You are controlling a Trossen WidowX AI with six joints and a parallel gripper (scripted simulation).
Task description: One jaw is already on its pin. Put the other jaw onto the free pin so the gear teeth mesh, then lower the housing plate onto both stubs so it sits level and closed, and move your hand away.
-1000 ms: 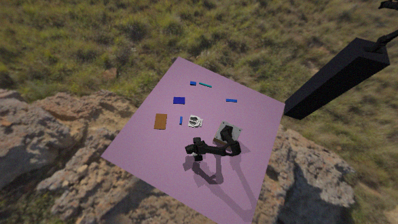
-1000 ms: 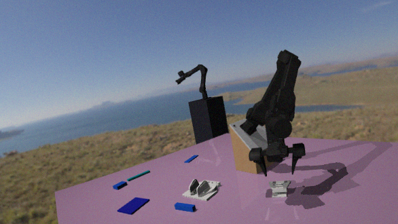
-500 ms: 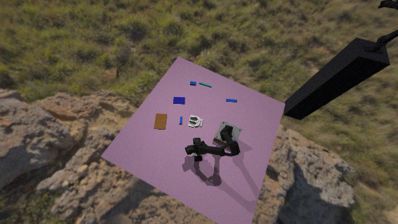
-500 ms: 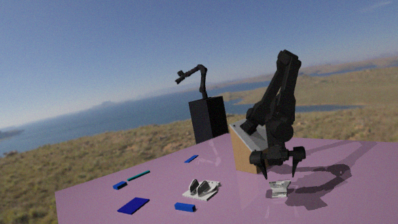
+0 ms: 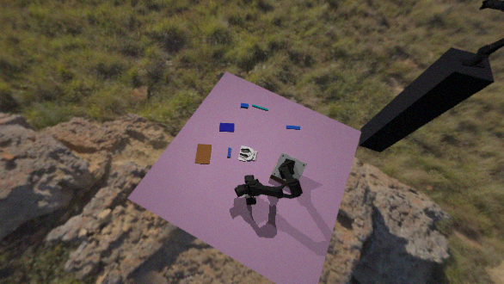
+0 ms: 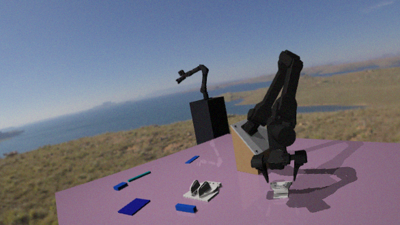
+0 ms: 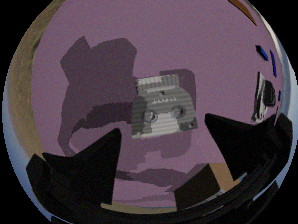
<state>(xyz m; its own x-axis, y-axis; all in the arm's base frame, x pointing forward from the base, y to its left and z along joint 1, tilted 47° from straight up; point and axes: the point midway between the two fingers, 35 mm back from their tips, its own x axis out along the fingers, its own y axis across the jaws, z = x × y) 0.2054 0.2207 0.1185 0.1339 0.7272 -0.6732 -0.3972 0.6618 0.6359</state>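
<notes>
The white base plate lies flat on the table. Two grey jaws stand on it side by side, one jaw left of the other jaw; whether their teeth mesh and how they sit on the pins cannot be made out. The light grey housing plate rests on the table apart from the base, its two round holes facing the wrist camera. My gripper is open and empty, pointing down just above the housing plate, with one finger to each side. The arm hides the housing plate in the top view.
A blue block lies beside the base. A dark blue plate, a brown plate, a teal stick and small blue blocks lie farther off. My arm stands on a sloped wooden block.
</notes>
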